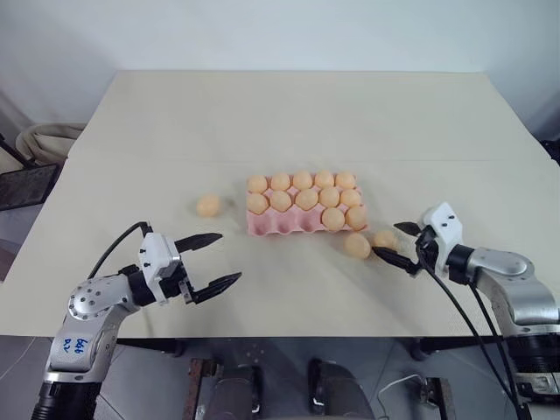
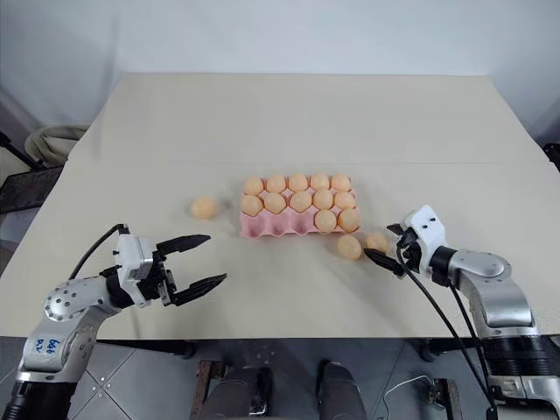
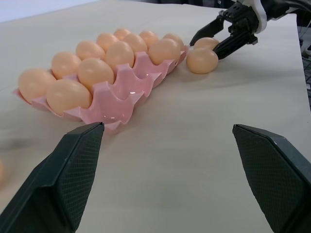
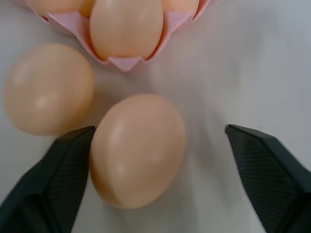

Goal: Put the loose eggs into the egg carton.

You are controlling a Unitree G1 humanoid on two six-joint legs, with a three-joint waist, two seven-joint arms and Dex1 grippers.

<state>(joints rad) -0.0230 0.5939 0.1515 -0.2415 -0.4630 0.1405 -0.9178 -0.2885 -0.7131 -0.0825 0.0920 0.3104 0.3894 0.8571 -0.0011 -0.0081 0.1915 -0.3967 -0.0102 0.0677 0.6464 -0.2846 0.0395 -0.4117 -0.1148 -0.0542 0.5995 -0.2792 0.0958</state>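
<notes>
The pink egg carton (image 1: 271, 226) lies mid-table with several pale orange eggs in its cups; some near-row cups are bare. One loose egg (image 1: 208, 205) rests to the carton's left. Two more loose eggs (image 1: 357, 245) (image 1: 384, 238) lie side by side off its near right corner. My right gripper (image 1: 391, 241) is open around the righthand one (image 4: 138, 150): one finger (image 4: 53, 184) is at the egg's side, the other finger (image 4: 272, 184) stands clear of it. My left gripper (image 1: 227, 257) hovers open and empty near the table's front left, pointing at the carton (image 3: 121, 99).
The beige table (image 1: 289, 114) stretches far behind the carton, with a seam across its middle. Its front edge runs just under both arms. Off the left edge sit a pale round object (image 1: 44, 138) and a dark frame (image 1: 26, 184).
</notes>
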